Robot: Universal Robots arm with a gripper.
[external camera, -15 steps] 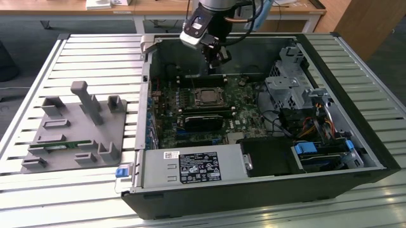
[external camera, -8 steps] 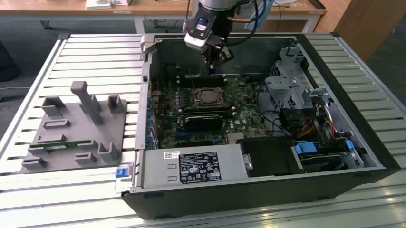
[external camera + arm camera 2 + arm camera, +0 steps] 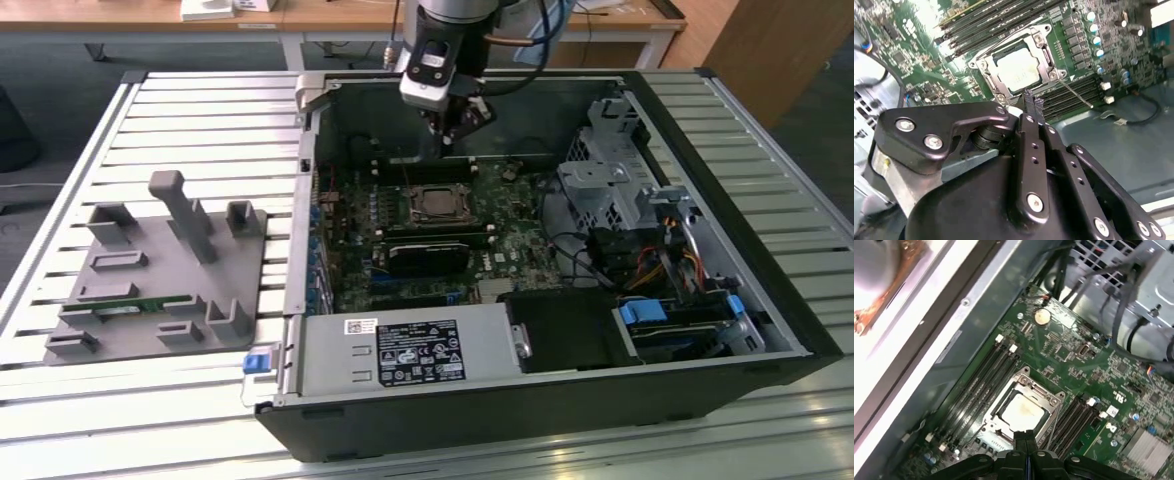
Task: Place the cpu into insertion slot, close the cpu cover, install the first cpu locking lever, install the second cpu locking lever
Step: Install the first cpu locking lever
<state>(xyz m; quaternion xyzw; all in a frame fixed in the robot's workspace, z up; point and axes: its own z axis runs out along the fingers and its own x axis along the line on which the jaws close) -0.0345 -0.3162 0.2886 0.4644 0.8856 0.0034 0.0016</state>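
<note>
Robot arm at work inside an open computer case lying on a slatted metal bench. The tool hangs over the green motherboard, its two black fingers pressed together with nothing between them. The cpu, its dull silver top catching the light, sits in the insertion slot between banks of long black memory slots. The cpu cover lies flat around the chip, framing it in both wrist views. In the second wrist view the fingertips hover just beside a corner of the socket (whether they touch it cannot be told), where a thin metal locking lever angles out over the memory slots. A grey fixture block rests on the bench at the exterior view's left, apart from the case. A labelled grey power-supply box sits along the case's edge nearest that camera.
</note>
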